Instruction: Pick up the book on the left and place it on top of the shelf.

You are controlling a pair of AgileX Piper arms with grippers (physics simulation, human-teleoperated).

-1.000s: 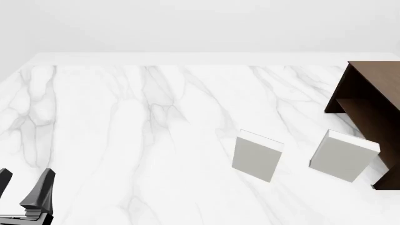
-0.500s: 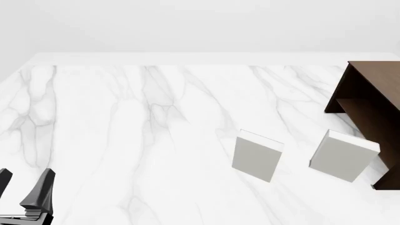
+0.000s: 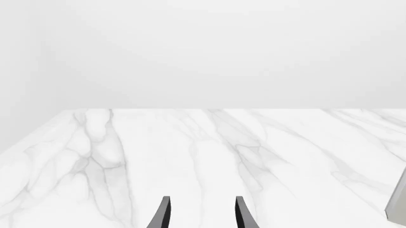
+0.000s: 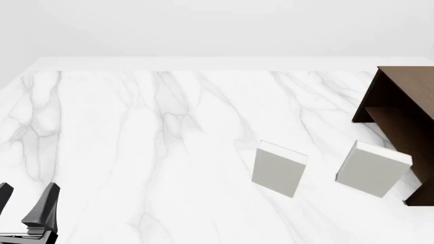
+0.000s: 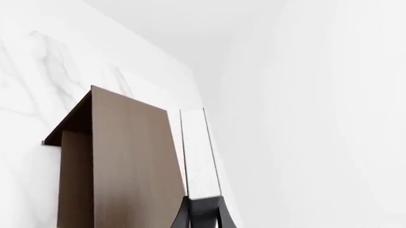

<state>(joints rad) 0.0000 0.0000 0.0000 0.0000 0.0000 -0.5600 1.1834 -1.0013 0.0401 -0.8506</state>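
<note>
left hand [image 4: 26, 206] spread, empty, over bench [image 4: 135, 127] | right hand [image 5: 203, 216] clamping book [image 5: 200, 152] above shelf [image 5: 120, 161]

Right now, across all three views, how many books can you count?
3. One light grey book stands mid-table; a second grey book stands near the shelf. A third light grey book shows edge-on, held by the right pincer, beside the shelf. Others may be hidden.
</note>
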